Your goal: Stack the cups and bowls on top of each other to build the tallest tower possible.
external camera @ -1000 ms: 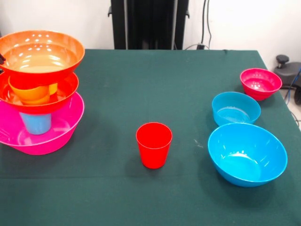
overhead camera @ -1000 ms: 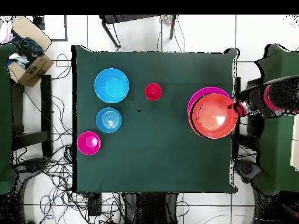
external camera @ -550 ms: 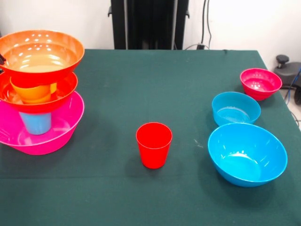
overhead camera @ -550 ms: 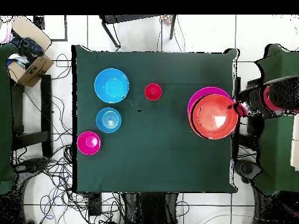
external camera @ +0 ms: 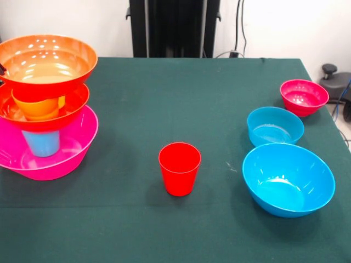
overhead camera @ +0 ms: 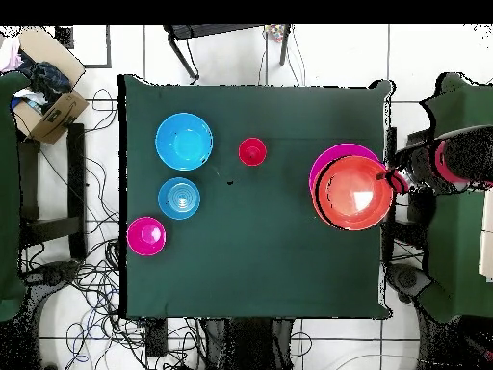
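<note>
The tower stands at the table's left edge in the front view. A large pink bowl (external camera: 66, 156) holds a light blue cup (external camera: 41, 143). Above it sits an orange-red bowl (external camera: 74, 107) with an orange cup (external camera: 35, 108) inside, and a second orange-red bowl (external camera: 49, 82) rests on top. A red cup (external camera: 179, 170) stands upright alone mid-table. A large blue bowl (external camera: 288, 179), a small blue bowl (external camera: 274, 126) and a small magenta bowl (external camera: 303, 97) sit at the right. From overhead, my gripper (overhead camera: 393, 179) is at the top bowl's (overhead camera: 354, 193) outer rim, beyond the table edge.
The green table (external camera: 164, 93) ends close behind the tower, which overhangs that side's edge. Overhead, a cardboard box (overhead camera: 43, 96) and loose cables lie on the floor beside the table. My red and black arm (overhead camera: 453, 159) reaches in from off the table.
The top orange-red bowl has shifted very slightly outward, toward the table edge. The orange-red bowl below it has shifted slightly outward too; everything else stays where it was.
</note>
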Tool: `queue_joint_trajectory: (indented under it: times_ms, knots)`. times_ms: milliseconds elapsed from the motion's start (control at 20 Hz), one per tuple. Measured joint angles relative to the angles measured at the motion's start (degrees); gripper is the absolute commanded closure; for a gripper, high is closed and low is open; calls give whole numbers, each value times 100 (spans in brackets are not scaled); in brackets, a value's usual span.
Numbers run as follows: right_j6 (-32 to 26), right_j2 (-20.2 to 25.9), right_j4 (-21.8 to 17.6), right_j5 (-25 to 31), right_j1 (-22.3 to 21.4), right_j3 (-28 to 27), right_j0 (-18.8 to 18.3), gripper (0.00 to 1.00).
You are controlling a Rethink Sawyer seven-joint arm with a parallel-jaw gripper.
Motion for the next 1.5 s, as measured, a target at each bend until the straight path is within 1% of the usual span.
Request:
queue_joint_trajectory:
  times_ms: [300,350,750,1500]
  knots:
    - [0,0,1,0,0,0,0,100]
    - [0,0,1,0,0,0,0,0]
    - [0,1,65,-1,0,-1,-1,0]
    - [0,1,65,-2,-2,-3,0,0]
